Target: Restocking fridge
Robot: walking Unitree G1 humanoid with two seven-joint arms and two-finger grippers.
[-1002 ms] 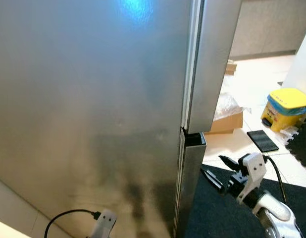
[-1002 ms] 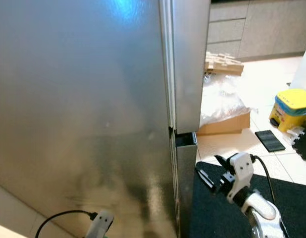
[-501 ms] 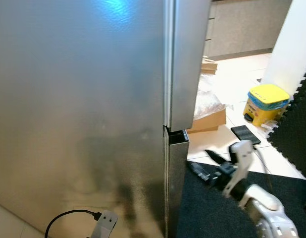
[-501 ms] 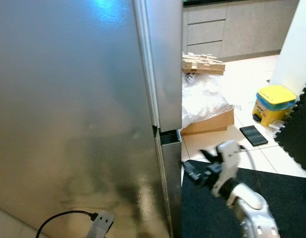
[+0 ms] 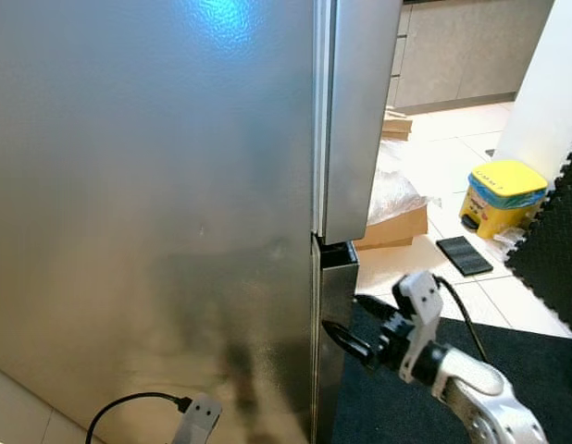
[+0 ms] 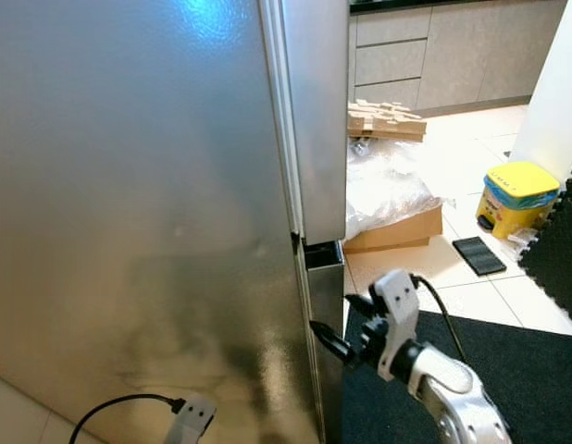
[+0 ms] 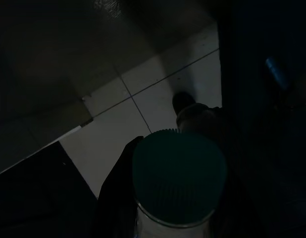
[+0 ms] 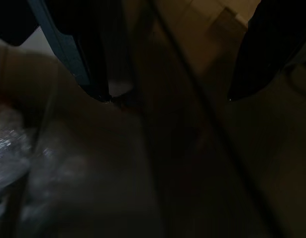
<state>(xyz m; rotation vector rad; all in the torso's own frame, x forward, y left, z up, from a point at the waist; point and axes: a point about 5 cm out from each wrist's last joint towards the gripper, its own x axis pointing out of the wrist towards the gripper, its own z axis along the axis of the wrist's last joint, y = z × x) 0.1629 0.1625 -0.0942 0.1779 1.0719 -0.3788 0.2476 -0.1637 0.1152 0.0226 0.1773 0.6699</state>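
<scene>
I'm reaching the right pincer (image 5: 353,326), spread wide, at the fridge door (image 5: 346,120) edge; stiff, heavy, slippery steel; left pincer (image 7: 158,208) gripping a bottle (image 7: 178,178).

I count one tall brushed-steel fridge (image 5: 175,213) with two doors, an upper and a lower. Past it: one yellow lidded bin (image 5: 504,192), one flat black rectangular pad (image 5: 463,255) on the tiles, one brown cardboard box (image 6: 397,230), one heap of clear plastic wrap (image 6: 386,188), and one stack of pale wooden pieces (image 6: 386,117).
</scene>
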